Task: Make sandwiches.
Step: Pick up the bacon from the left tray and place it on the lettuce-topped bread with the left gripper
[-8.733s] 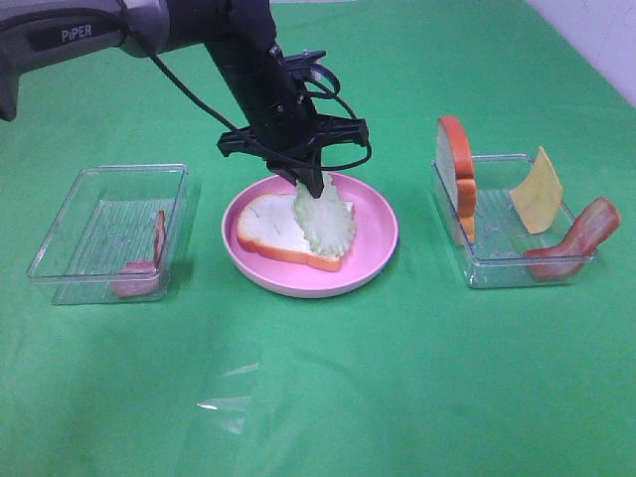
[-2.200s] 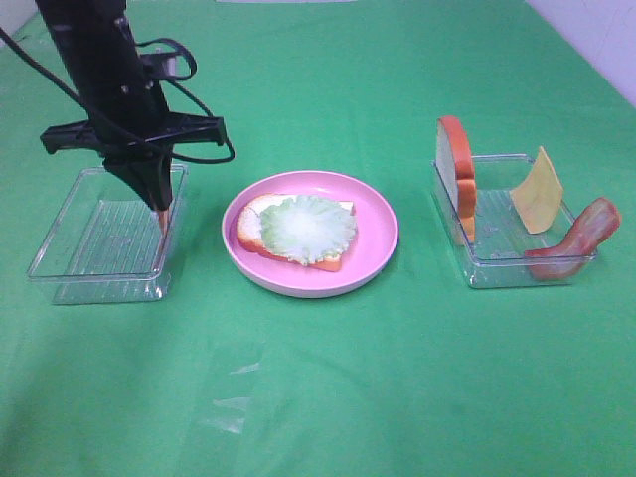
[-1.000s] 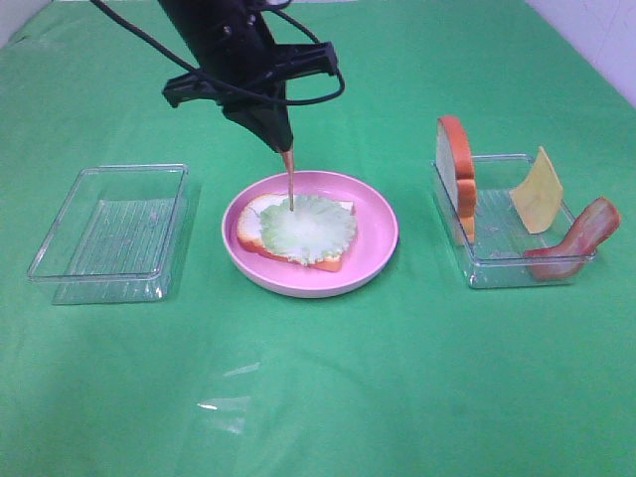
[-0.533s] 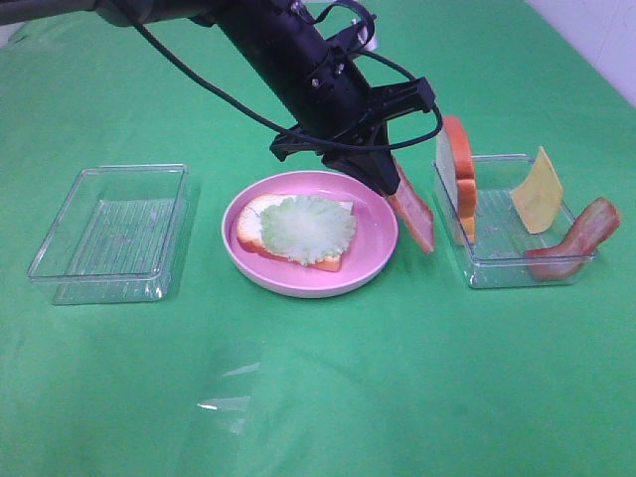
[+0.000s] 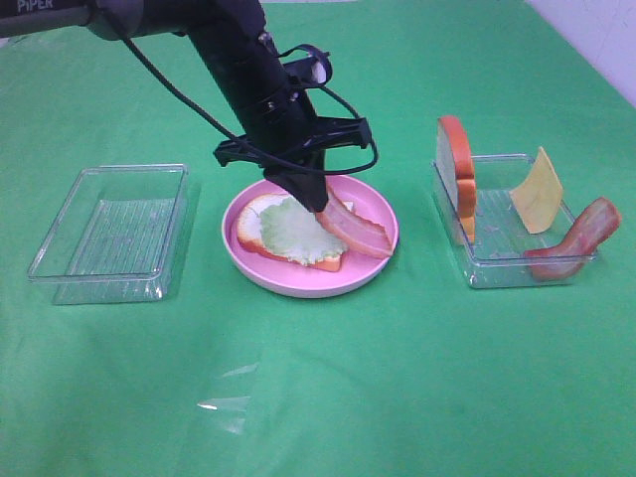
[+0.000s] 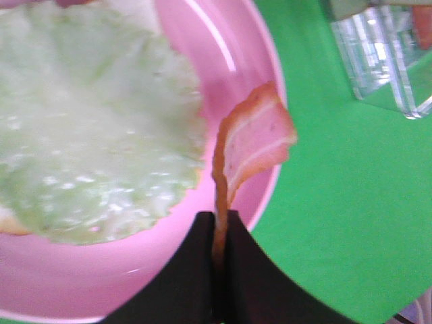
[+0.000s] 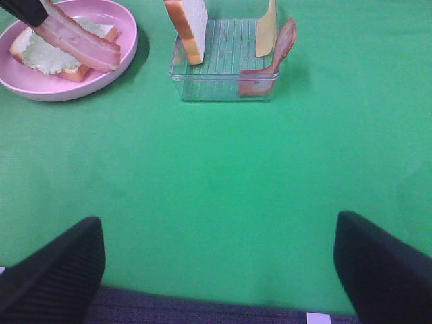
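Note:
A white bread slice point(image 5: 256, 225) with a pale green lettuce leaf point(image 5: 288, 230) on it lies on the pink plate point(image 5: 376, 211). My left gripper point(image 5: 320, 204) is shut on one end of a red-brown bacon strip point(image 5: 356, 231) and holds it low over the plate's right side. In the left wrist view the strip point(image 6: 253, 138) hangs beside the lettuce point(image 6: 88, 142). A second bread slice point(image 5: 458, 174), a yellow cheese square point(image 5: 537, 191) and another bacon strip point(image 5: 579, 239) stand in the right clear tray point(image 5: 477, 266). My right gripper's fingers point(image 7: 50, 270) are wide apart, well above bare cloth.
A clear tray point(image 5: 109, 234) with nothing in it sits at the left on the green cloth. The right wrist view shows the plate point(image 7: 121, 50) and the right tray point(image 7: 226, 86) far ahead of that gripper.
My left gripper carried the bacon strip from the left tray, swung past the plate's right edge, and has come back left and down over the plate.

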Controlling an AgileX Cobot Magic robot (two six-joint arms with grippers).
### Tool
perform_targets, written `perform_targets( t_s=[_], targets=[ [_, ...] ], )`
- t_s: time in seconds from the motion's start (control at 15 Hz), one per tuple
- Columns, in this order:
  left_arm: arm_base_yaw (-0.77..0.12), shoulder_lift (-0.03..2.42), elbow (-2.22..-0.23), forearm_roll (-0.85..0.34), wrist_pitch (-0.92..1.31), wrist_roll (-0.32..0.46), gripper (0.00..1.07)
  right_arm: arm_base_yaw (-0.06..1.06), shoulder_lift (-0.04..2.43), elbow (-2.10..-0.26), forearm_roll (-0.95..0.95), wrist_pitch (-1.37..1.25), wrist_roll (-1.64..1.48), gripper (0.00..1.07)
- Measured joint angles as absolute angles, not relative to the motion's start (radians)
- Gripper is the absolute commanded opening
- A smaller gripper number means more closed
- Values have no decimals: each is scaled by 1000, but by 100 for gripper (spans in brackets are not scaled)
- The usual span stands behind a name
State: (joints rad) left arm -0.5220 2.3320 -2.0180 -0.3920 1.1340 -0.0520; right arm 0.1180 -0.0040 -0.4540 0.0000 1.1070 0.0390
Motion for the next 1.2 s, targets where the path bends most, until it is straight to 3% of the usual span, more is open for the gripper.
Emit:
perform_targets(
  t_s=[0.2,0.67,0.8,0.93,1.0,1.07,1.13,1.2],
  targets=[
    [-515,2332,-2018,-281,1139,-74,0,118,-4,-454,0,1107,39,89],
    [-515,2332,-2018,-258,1156,-74,0,118,-4,-454,0,1107,39,89],
    [-515,2332,-2018,-239,1157,-86,4,118,-4,-454,0,1107,39,89],
    [-515,2332,-2019,-204,1157,-121,28,118,-4,-454,0,1107,39,89],
    [-515,2332,-2023,-185,1160,-138,49,118,-4,-454,0,1107,39,89],
    [-515,2332,-2026,-172,1161,-145,80,118,-4,-454,0,1107,39,89],
    [-515,2332,-2026,-172,1162,-149,94,118,-4,-454,0,1107,39,89],
    [-515,2332,-2026,-171,1164,-149,102,118,-4,-454,0,1107,39,89]
  ],
)
